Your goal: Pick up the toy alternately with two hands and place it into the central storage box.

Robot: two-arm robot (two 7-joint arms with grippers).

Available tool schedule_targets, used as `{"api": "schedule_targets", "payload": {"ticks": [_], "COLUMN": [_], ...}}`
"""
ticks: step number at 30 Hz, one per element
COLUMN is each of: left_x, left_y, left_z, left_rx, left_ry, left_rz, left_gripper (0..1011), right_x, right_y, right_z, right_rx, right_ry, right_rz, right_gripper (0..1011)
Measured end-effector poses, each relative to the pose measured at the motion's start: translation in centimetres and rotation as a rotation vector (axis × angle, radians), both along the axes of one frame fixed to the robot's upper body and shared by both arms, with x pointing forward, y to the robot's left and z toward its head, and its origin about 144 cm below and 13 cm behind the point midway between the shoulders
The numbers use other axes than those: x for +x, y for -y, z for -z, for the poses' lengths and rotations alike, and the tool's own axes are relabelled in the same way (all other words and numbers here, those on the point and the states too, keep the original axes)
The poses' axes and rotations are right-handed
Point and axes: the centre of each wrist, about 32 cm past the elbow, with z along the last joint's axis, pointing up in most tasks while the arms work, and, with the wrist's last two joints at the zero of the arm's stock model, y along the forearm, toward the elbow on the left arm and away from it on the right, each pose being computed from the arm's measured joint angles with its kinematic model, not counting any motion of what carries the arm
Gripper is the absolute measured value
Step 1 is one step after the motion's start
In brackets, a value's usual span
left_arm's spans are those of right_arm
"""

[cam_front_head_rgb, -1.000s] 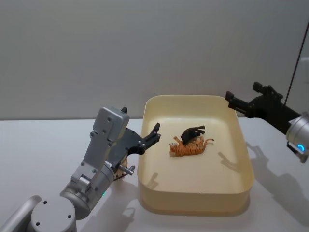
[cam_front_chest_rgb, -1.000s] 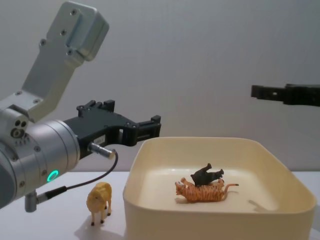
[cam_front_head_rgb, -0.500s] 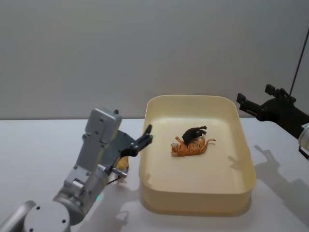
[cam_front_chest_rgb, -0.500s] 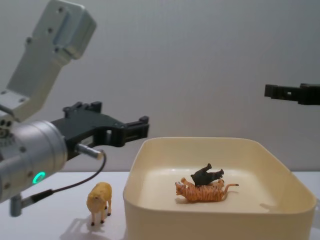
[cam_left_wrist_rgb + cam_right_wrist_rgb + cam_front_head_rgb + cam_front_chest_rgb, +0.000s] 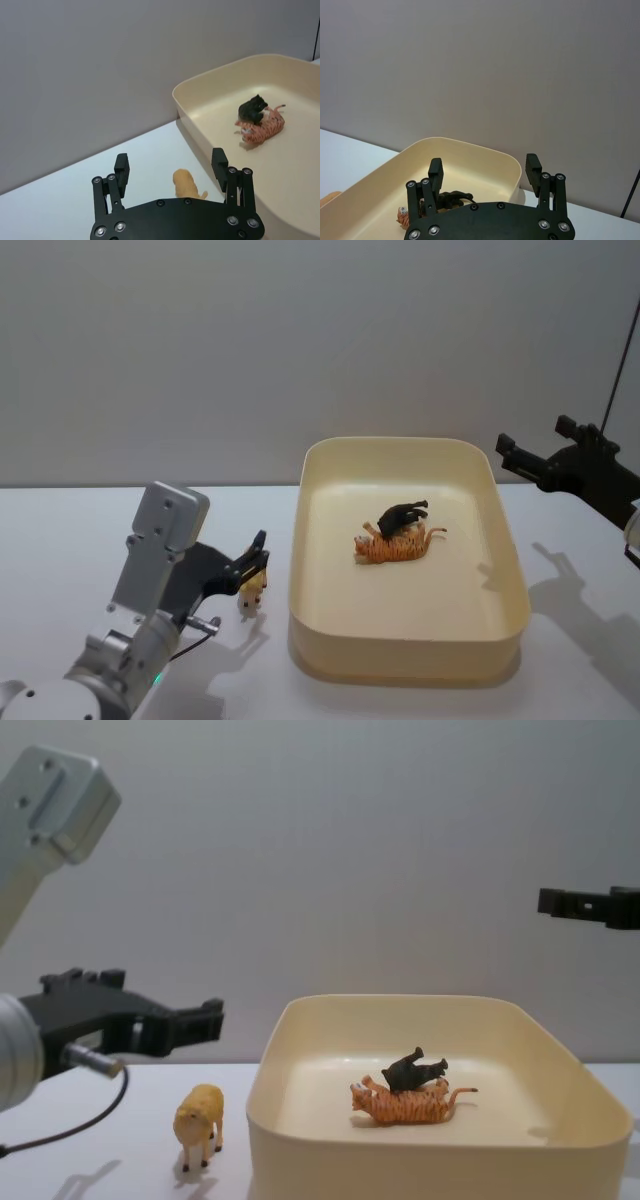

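Left pincer (image 5: pixel 170 165): fingers spread wide, nothing between them. It hangs low over the tabletop (image 5: pixel 80 540) to the robot's left of the storage box (image 5: pixel 400 662). In the chest view it sits above and slightly to the left of the yellow sheep figure (image 5: pixel 199 1118), apart from it. In the left wrist view the sheep figure (image 5: pixel 186 182) shows in the gap between the two fingers, touched by neither.

Right pincer (image 5: pixel 484 167): fingers parted, holding nothing. It is raised in the air at the far right corner of the box, well above the rim.

Yellow sheep figure (image 5: pixel 251 592): upright on its legs on the tabletop, outside the box and just beside its left wall.

Storage box: cream-yellow, rectangular with rounded corners, resting on the tabletop at centre. Inside it an orange striped tiger figure (image 5: pixel 395 543) lies on its side on the floor of the box. A black animal figure (image 5: pixel 400 514) rests tilted on top of the tiger, touching it.
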Motion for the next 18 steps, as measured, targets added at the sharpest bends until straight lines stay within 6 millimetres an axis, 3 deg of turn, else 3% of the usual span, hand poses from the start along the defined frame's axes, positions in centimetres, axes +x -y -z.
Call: {"api": "schedule_targets", "payload": {"ticks": [18], "left_x": [-0.2], "left_y": [-2.0], "left_z": [0.2], "left_rx": [0.063], "left_ry": [-0.132], "left_rz": [0.036], "left_gripper": [1001], "right_x": [-0.1], "right_y": [0.1], "right_z": [0.0], "right_rx": [0.000], "right_ry": [0.000], "right_rz": [0.003], "right_gripper": [1001]}}
